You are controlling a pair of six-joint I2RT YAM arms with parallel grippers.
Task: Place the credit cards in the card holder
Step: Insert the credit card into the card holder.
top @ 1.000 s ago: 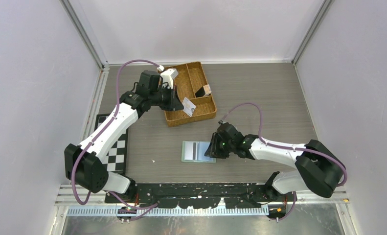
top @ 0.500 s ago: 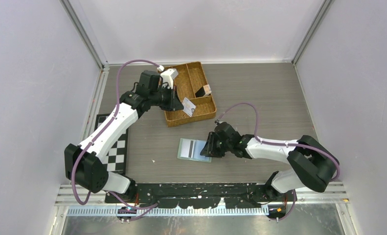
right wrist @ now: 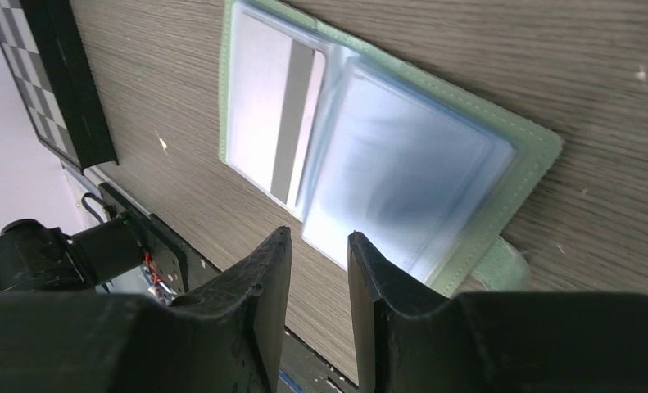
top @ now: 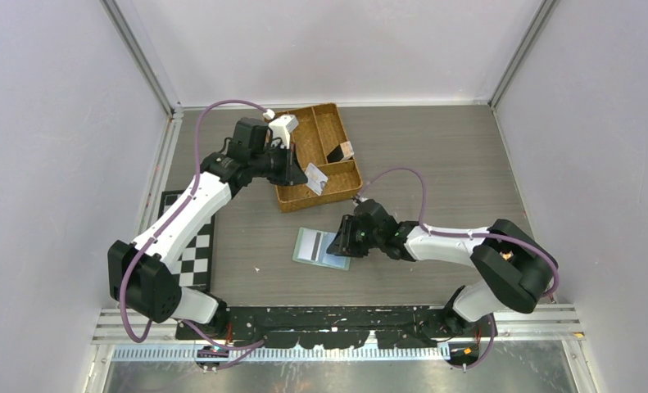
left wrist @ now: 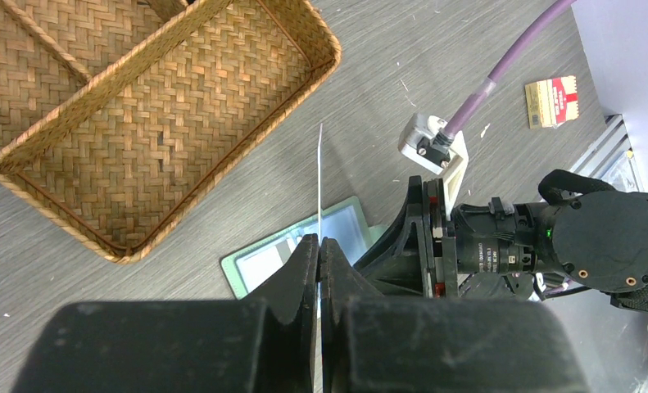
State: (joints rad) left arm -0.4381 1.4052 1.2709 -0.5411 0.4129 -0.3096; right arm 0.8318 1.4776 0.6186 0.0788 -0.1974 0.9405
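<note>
The sage-green card holder (top: 314, 246) lies open on the table, with a silvery card with a dark stripe (right wrist: 275, 123) in its left clear pocket. My right gripper (top: 339, 243) rests at the holder's right edge, jaws a little apart with nothing between them (right wrist: 319, 246); one finger (right wrist: 386, 278) overlaps the holder's (right wrist: 533, 147) rim. My left gripper (top: 302, 173) hovers over the near edge of the woven tray, shut on a light credit card (top: 317, 179). In the left wrist view that card (left wrist: 319, 180) is edge-on above the holder (left wrist: 259, 260), gripped at the fingertips (left wrist: 319, 242).
The brown woven divided tray (top: 330, 123) stands at the back centre with a small black-and-tan box in it. A checkerboard (top: 191, 250) lies at the left. A small tan-and-red tag (left wrist: 552, 100) lies on the table.
My right gripper has moved left and slid the open card holder left and turned it slightly. My left arm has held still with its card.
</note>
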